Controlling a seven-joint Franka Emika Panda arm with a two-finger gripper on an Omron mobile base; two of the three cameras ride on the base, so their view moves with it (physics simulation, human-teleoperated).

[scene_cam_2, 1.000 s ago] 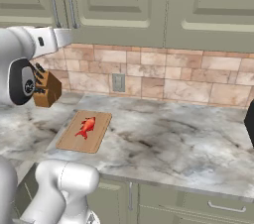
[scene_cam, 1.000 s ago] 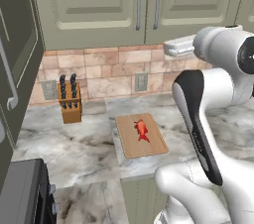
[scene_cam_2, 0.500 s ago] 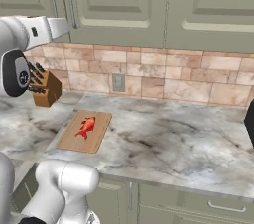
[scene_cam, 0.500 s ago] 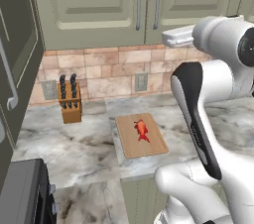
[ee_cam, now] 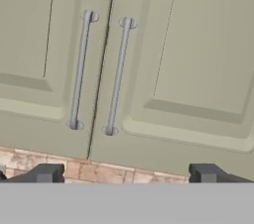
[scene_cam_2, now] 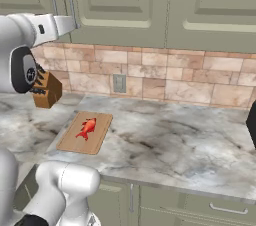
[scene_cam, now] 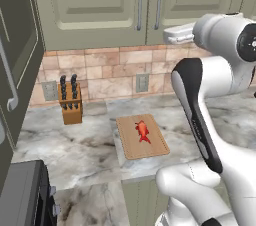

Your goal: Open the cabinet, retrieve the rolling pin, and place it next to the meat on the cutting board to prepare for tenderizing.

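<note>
Left base view: the cabinet (scene_cam: pixel 125 5) fills the upper middle of the frame, its 2 doors closed, so its contents cannot be seen. The 2 steel bar handles (scene_cam: pixel 149 0) sit side by side at top centre. The robot's hand reaches in from the upper right, ending just right of the handles and below them. At lower centre the cutting board (scene_cam: pixel 142 136) lies flat on the marble counter (scene_cam: pixel 75 145), with the meat (scene_cam: pixel 142 131) resting on it near its middle, far below the hand. A knife block (scene_cam: pixel 70 105) holding dark-handled knives stands at left centre, apart from the board.

Right base view: the hand points rightward at upper left, its tip close to the handles. The board is at lower left with the meat on it; the knife block stands left of it, partly behind the arm.

Hand view: the gripper (ee_cam: pixel 126 173) shows 2 dark fingertips (ee_cam: pixel 42 173) at the bottom, spread wide apart and holding nothing. The 2 handles rise above them, upper left of centre, against closed doors.
</note>
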